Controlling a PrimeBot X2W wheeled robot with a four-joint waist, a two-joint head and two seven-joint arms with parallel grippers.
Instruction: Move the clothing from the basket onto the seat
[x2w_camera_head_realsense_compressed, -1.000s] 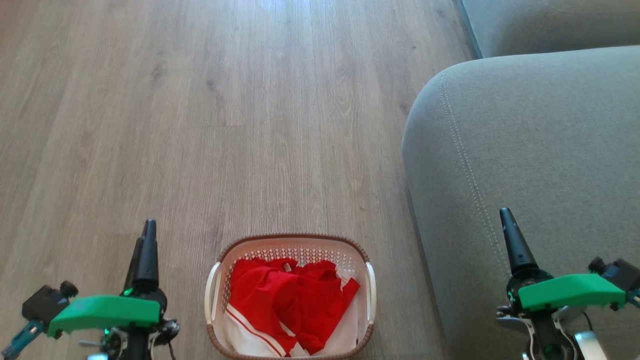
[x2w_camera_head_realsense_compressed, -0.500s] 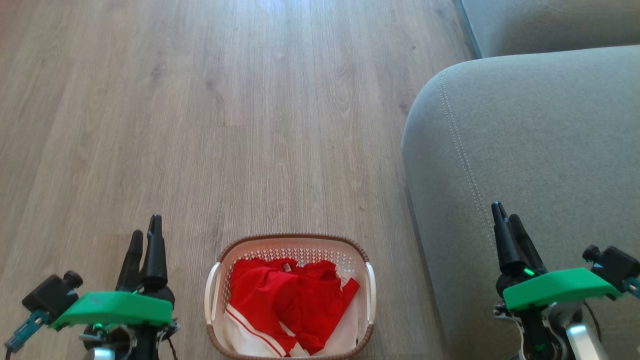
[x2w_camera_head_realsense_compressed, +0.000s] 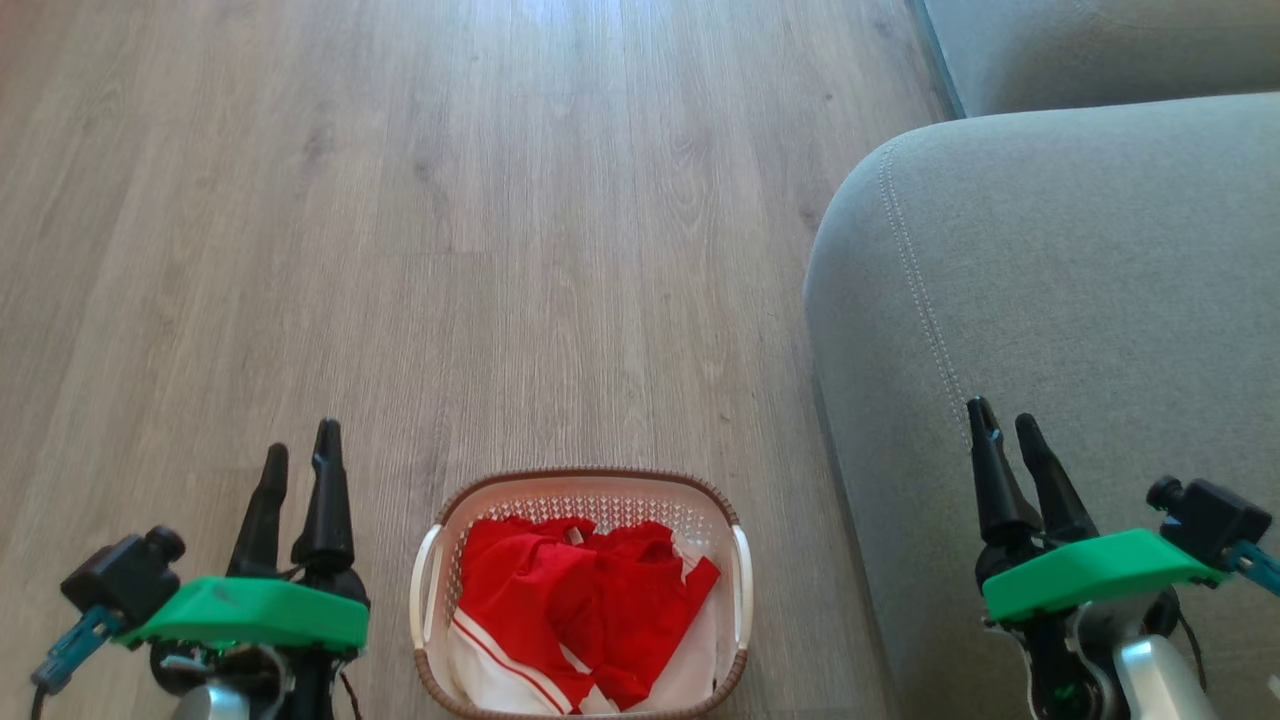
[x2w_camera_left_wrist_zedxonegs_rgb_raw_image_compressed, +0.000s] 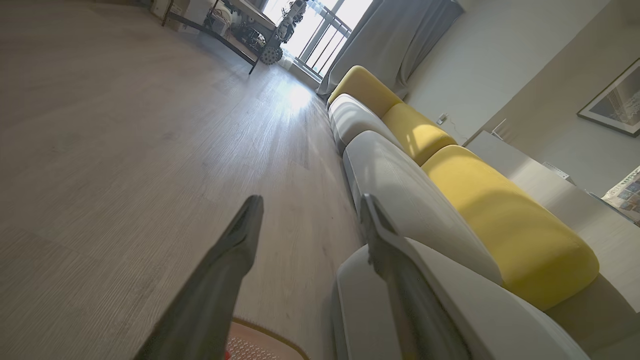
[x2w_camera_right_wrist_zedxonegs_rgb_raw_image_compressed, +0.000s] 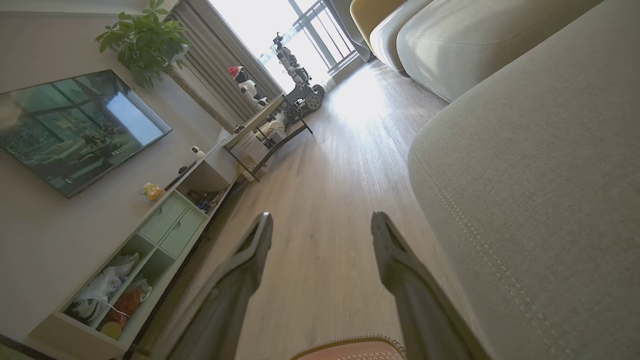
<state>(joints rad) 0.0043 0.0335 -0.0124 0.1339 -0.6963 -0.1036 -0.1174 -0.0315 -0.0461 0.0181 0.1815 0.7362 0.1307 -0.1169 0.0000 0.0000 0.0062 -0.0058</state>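
Basket (x2w_camera_head_realsense_compressed: 585, 473) stands on the wood floor (x2w_camera_head_realsense_compressed: 400, 250), near the robot and between its two arms. Clothing (x2w_camera_head_realsense_compressed: 590, 600) lies inside it: a crumpled red heap, with a white panel and stripe trim showing at the near left. The far perforated wall of the basket shows bare above the heap.

Seat (x2w_camera_head_realsense_compressed: 1080, 300) is right of the basket, grey-green, with a rounded corner and a double stitch line running from near to far. A strip of floor separates basket and seat.

Left gripper (x2w_camera_head_realsense_compressed: 302, 440): left of the basket, over the floor, fingers pointing far. Fingers are spread wide and hold nothing. In the left wrist view, floor and the seat's edge show through the gap.

Right gripper (x2w_camera_head_realsense_compressed: 1003, 413): right of the basket, seen against the seat's left edge. Fingers are also spread wide and hold nothing. In the right wrist view, bare floor shows between them. It seems to hang clear of the fabric, though the height is hard to judge from above.

Both wrist views catch the basket's brown rim at their bottom edge.
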